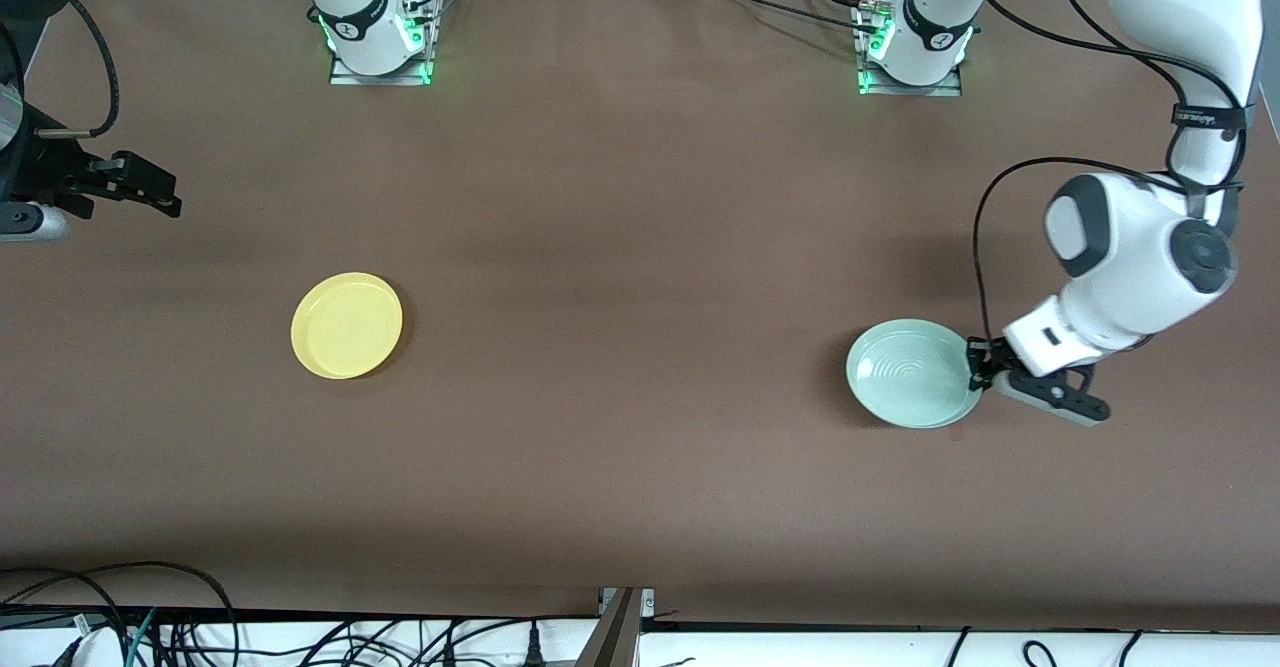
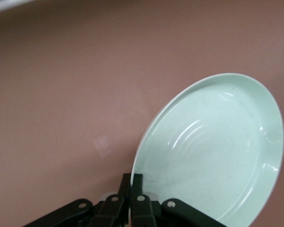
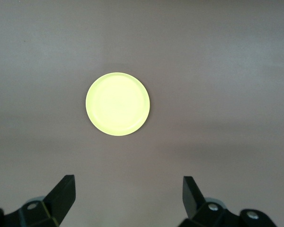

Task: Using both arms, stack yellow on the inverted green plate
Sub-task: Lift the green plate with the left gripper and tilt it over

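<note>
The green plate (image 1: 912, 372) is held up off the table, right side up, near the left arm's end of the table (image 1: 620, 197), pale mint with raised rings in its well. The left gripper (image 1: 978, 365) is clenched on its rim. The yellow plate (image 1: 346, 325), bright and plain, sits toward the right arm's end. The right gripper (image 1: 150, 187) waits above that end, jaws spread.

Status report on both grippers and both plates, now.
Left gripper shut on green plate rim, plate right side up. Right gripper open, waiting at the table's edge. Yellow plate untouched, nothing between plates.
</note>
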Robot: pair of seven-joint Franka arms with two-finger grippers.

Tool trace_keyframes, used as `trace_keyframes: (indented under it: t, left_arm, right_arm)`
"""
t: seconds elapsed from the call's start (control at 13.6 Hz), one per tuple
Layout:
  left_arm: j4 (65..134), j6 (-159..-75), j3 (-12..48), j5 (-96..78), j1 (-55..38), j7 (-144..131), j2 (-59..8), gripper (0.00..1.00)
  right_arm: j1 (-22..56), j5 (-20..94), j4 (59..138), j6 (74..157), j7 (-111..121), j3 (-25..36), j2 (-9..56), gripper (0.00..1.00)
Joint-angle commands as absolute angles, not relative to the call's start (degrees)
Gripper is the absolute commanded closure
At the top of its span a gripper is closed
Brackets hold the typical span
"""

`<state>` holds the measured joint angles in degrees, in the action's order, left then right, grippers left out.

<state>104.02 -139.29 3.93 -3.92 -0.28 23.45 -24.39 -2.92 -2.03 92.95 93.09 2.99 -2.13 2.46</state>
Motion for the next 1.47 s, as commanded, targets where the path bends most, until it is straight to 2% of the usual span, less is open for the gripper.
trace_keyframes:
  t: [0.0,0.44,1.03,1.39]
  left_arm:
    - [98.9,-140.8,3.3,6.2,-5.6,20.9,-26.3,1.00]
    - [88.4,-140.8,3.2,27.7,-16.2,9.4,-32.2,1.00]
    - [83.3,-139.6,2.4,54.5,-24.6,-6.7,-36.4,1.00]
    - [83.2,-127.0,2.5,68.7,-32.9,-22.3,-38.7,1.00]
  right_arm:
    - [-3.1,-1.9,92.4,92.1,3.2,-2.4,2.1,0.00]
    - [-3.1,-2.0,92.4,92.1,3.1,-2.4,2.1,0.00]
    - [-3.0,-2.0,92.3,92.2,3.2,-2.7,2.0,0.00]
    - [-3.1,-2.0,92.3,92.1,3.3,-2.8,2.0,0.00]
